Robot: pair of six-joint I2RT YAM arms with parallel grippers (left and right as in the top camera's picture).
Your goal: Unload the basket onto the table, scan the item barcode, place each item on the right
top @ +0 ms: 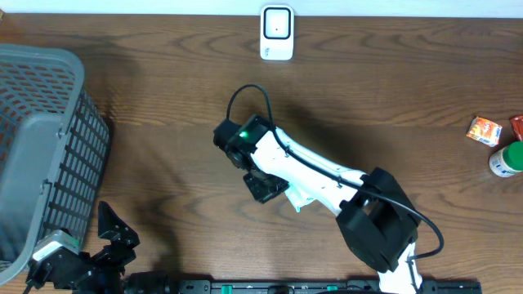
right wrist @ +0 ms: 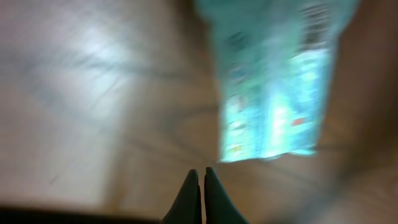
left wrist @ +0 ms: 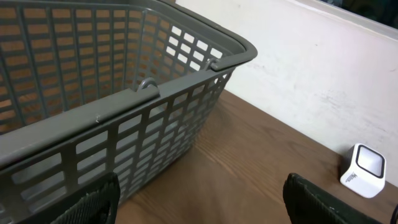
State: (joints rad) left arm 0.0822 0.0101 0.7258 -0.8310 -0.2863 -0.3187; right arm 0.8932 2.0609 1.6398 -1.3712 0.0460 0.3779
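Right hand (right wrist: 200, 186) is closed on nothing, tips together just short of the teal packet (right wrist: 273, 81), which lies flat on the desk (top: 163, 122) near its middle. Left hand (left wrist: 205, 202) hangs wide open beside the basket (left wrist: 124, 124). Best move: spread the fingers first, pinch the packet by an edge clear of the printed code, then turn that face to the scanner (top: 276, 33) at the far edge. The wrist view is smeared, so the stripes at the packet's upper corner are only probably the barcode, and overhead the arm hides nearly all of it.
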